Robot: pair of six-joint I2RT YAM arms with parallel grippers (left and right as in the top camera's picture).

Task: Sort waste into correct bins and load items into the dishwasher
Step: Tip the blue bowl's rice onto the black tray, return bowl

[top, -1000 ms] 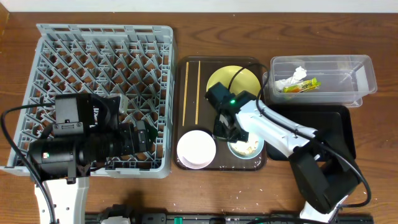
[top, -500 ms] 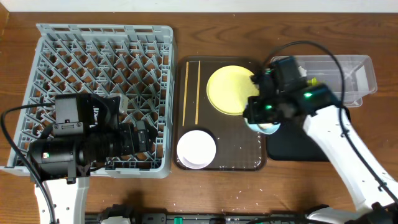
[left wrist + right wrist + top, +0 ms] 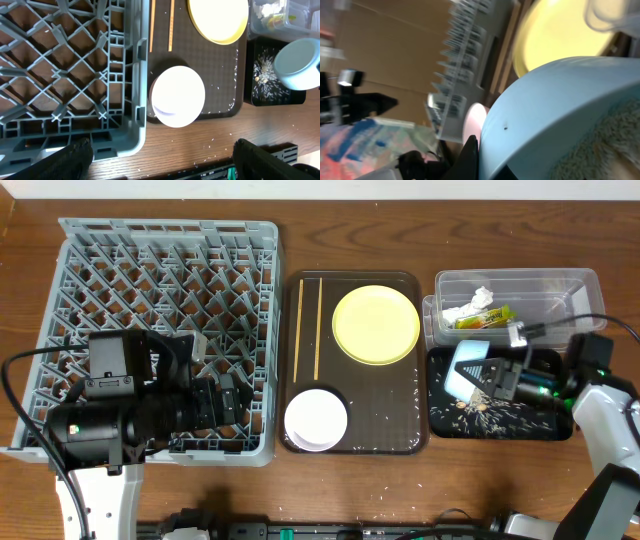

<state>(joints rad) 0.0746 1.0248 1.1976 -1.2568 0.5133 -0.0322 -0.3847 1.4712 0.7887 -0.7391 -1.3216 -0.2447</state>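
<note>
While overhead has the right gripper (image 3: 497, 379) clamped on the light blue bowl (image 3: 466, 370), tipped over the black tray (image 3: 545, 426) at 4 o'clock, left wrist shows the left gripper (image 3: 163, 147) spread wide; right wrist: blurry rice (image 3: 605, 145) inside that bowl at 4 o'clock

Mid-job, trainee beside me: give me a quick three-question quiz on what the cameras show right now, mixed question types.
1. True or false: the light blue bowl is tilted over the black tray.
2. Where do the chopsticks lie? A) grey rack B) brown serving tray C) clear tub
3. Short answer: what does the right gripper hold?
Key: 1 true; 2 B; 3 the light blue bowl.
</note>
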